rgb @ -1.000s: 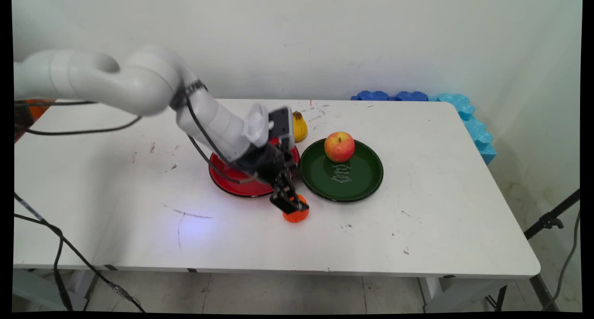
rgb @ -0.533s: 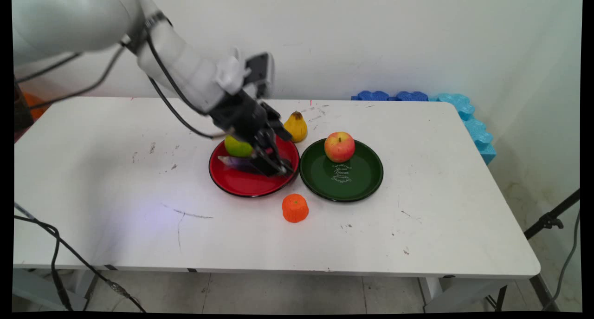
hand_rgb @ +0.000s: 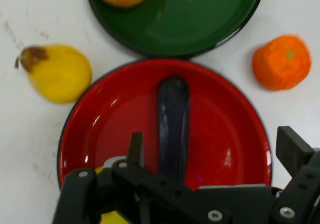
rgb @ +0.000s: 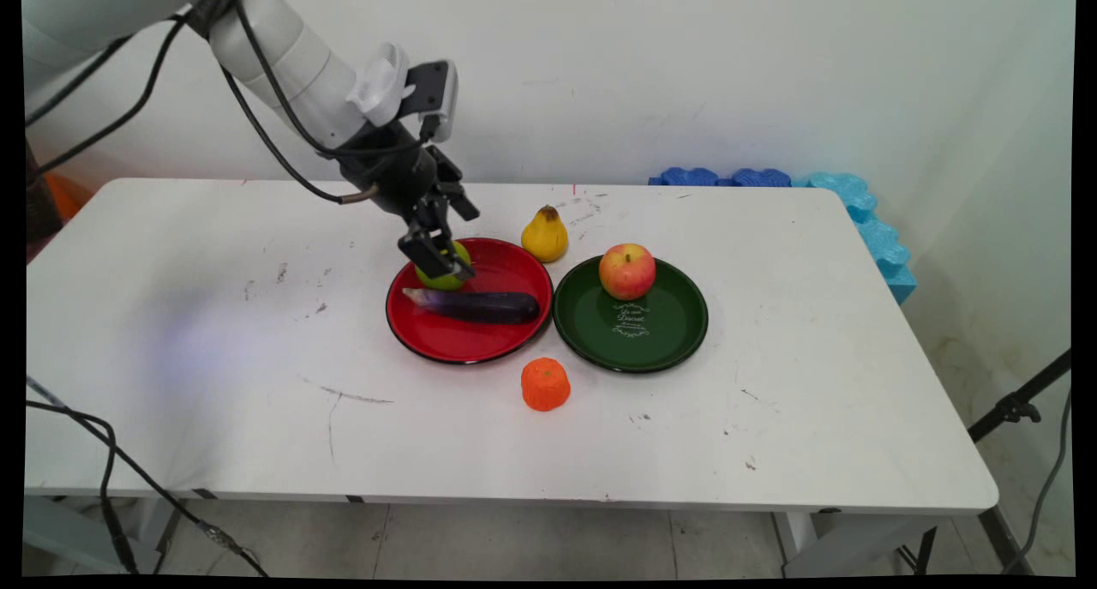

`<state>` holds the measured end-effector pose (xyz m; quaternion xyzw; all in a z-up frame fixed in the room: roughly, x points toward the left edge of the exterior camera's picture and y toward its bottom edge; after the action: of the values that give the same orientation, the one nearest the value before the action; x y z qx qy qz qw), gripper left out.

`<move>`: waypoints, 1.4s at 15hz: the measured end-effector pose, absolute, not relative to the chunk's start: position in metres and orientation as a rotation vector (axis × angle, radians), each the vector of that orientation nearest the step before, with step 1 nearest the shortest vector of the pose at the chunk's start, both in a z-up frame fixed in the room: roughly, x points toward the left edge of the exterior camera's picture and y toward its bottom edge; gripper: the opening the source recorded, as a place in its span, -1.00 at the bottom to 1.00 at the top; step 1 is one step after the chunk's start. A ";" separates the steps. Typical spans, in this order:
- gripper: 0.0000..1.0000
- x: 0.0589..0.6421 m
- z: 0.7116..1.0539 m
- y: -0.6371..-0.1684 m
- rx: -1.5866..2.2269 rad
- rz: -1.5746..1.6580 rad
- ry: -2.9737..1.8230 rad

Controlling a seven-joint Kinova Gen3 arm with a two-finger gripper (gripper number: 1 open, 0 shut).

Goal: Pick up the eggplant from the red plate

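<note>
SURFACE: white table (rgb: 771, 417), scuffed, against a pale wall; blue foam pieces (rgb: 844, 196) at its far right corner.
GRIPPER: your gripper (rgb: 435, 259) hangs over the far left rim of the red plate (rgb: 446, 342), tilted down toward the table's near side.
FINGERS: spread apart, nothing between them. In the hand view you see one finger (hand_rgb: 135, 146) and the other (hand_rgb: 292, 149) well apart, either side of the eggplant (hand_rgb: 173, 119) lying below them.
NEAREST THING: green fruit (rgb: 433, 279) on the red plate's far left part, partly hidden behind your fingertips. You cannot tell whether they touch it.
EGGPLANT: dark purple, lies across the middle of the red plate, just on the near side of the green fruit.
OTHER THINGS: yellow pear (rgb: 545, 235) stands on the table just beyond the red plate's far right rim. Green plate (rgb: 660, 349) sits just right of the red plate, rims almost touching, with an apple (rgb: 626, 271) on its far part. Orange fruit (rgb: 545, 384) sits on the table, nearer the front edge than both plates.
</note>
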<state>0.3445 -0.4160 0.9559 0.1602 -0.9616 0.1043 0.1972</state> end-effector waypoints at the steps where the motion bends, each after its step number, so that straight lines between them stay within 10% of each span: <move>1: 1.00 0.347 0.949 -0.421 0.456 0.285 -2.710; 21: 1.00 0.334 0.833 -0.480 0.464 0.119 -2.770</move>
<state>0.3338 -0.4801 0.8328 0.1628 -0.9719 0.0418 0.1645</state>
